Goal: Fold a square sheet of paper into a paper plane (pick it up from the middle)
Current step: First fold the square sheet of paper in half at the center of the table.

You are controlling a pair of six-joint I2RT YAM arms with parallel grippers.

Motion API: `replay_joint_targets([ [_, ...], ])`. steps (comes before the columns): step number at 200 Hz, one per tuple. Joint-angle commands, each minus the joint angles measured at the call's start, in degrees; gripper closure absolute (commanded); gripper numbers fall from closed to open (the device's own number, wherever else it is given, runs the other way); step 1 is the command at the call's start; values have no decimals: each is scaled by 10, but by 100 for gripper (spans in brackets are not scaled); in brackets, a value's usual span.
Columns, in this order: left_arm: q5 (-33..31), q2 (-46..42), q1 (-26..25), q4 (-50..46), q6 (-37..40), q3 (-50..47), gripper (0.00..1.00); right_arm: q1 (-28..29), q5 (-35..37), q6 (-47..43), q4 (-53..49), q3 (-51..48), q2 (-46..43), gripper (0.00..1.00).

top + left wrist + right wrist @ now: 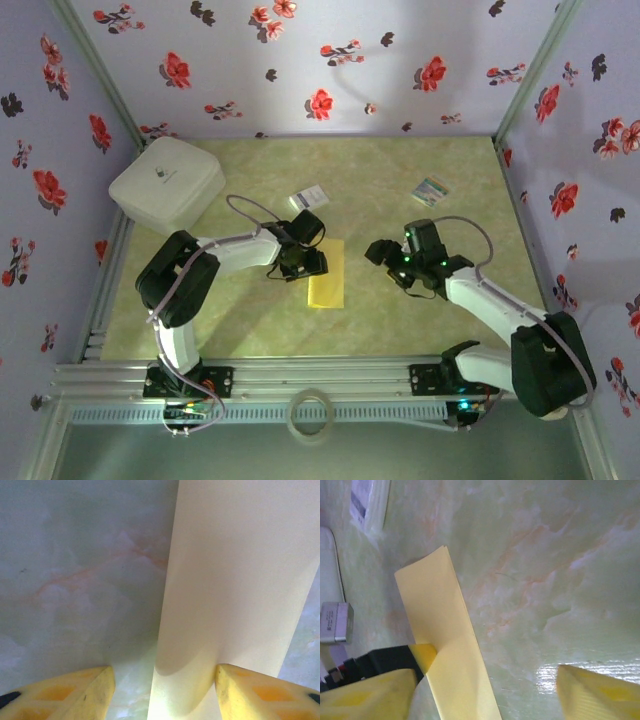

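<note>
Meanwhile, folded yellow sheet [327, 272] lies between two open grippers

At the far left of the overhead view, a white box [165, 185] sits in the corner of the table [430, 320]. To its right, the left gripper [300, 266] hangs over the sheet's left long edge, jaws apart. Its own wrist camera shows one yellow fingertip [87, 692] over bare table and the other [260, 692] over the paper. The paper lies flat as a narrow strip near the table's middle. Whether that fingertip presses the paper cannot be told, and the frame's bottom cuts off both fingers. A small white card with blue print [308, 197] lies just beyond the sheet, and a striped card [432, 190] farther right. The print on both is too small to read. The right gripper [380, 252] hovers beside the sheet's right edge, jaws spread above the table. Its wrist camera shows a slanted fold near the strip's lower end, which runs out of frame. The left gripper's finger meets the strip's edge there, and which lies on top is hard to make out.
</note>
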Motion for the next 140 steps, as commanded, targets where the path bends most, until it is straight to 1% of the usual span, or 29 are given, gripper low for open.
replay_joint_targets([
  [1,-15,50,-4,20,7,-18,42,14,-26,0,37,20,28,45],
  [23,-15,51,-5,20,9,-16,42,28,-40,16,73,24,60,68],
  [32,-15,49,-5,26,13,-17,42,32,-44,18,83,31,76,75],
  [39,-13,48,-6,30,19,-18,42,35,-44,18,79,38,86,78],
  [83,-9,51,-8,26,39,-12,42,40,-29,18,61,49,113,78],
  [140,-13,63,-8,22,32,-3,42,41,-38,20,63,49,122,78],
])
